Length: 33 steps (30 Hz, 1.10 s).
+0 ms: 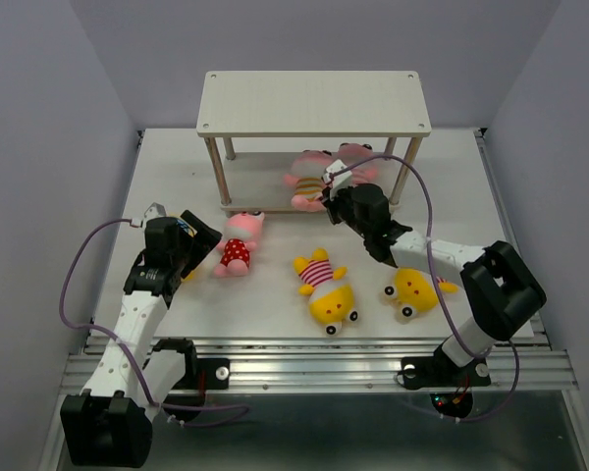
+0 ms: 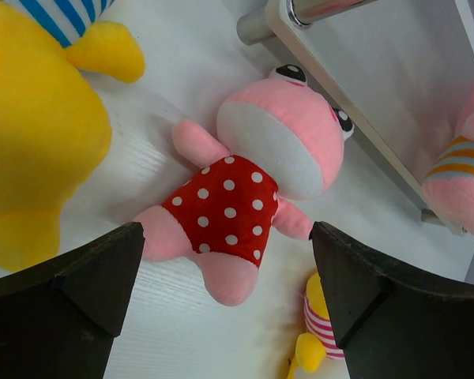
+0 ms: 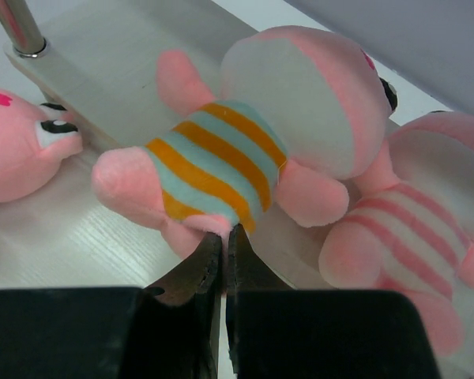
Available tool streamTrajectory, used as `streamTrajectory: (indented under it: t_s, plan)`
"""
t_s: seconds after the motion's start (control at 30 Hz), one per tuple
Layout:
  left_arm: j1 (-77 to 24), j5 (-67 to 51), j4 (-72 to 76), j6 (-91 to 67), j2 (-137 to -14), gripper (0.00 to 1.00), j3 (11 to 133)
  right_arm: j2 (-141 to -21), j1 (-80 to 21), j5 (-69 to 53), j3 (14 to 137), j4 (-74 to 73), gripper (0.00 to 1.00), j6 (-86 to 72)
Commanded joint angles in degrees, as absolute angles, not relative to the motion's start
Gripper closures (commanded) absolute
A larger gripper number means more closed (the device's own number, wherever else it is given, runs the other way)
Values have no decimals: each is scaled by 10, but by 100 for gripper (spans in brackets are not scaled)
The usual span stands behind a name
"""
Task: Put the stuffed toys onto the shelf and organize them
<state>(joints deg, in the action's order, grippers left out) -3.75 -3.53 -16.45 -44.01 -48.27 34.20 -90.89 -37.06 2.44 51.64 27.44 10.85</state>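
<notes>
Shelf (image 1: 312, 103), lower tier: orange-striped pink toy (image 3: 213, 170) and pink-striped toy (image 3: 411, 229), side by side. Right pincer (image 3: 223, 237): closed, apparently pinching the orange-striped toy's lower hem. Red-dotted pink toy (image 2: 237, 197): on counter (image 1: 275, 299) before shelf's left leg, beneath wide-open, empty left pincer (image 2: 225, 237), long axis oblique to its gap.

The pink toy in the dotted shirt (image 2: 225, 205) and the pink toy in orange stripes (image 3: 213, 166) are soft plush cloth — matt, fuzzy. The shelf (image 1: 314, 101) is matt, whitish wood-grain board on glossy metal legs (image 3: 16, 28); the worktop (image 1: 275, 309) is matt white too.
</notes>
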Motion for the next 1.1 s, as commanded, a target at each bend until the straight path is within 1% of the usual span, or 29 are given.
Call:
streamTrajectory:
  t_s: [0.0,0.33,0.5,0.73,0.8,0.9,0.97,1.07]
  plan:
    - [-40,-27,-149,-442,-482,1,361,-915,-356,-31,509,360,96,103]
    - [-40,-28,-149,-441,-483,1,362,-934,-328,-69,495,398,94,76]
    - [-40,-29,-149,-440,-482,1,363,-944,-323,-81,495,397,91,72]
    - [-40,-31,-149,-440,-482,1,363,-959,-317,-75,493,397,82,59]
    - [-40,-31,-149,-440,-483,1,363,-963,-317,-77,496,397,73,54]
    - [-39,-31,-149,-439,-481,1,363,-968,-317,-79,498,397,64,47]
    - [-40,-31,-149,-439,-479,1,362,-970,-317,-75,499,397,62,46]
    - [-40,-30,-149,-438,-479,1,362,-972,-317,-73,501,395,61,44]
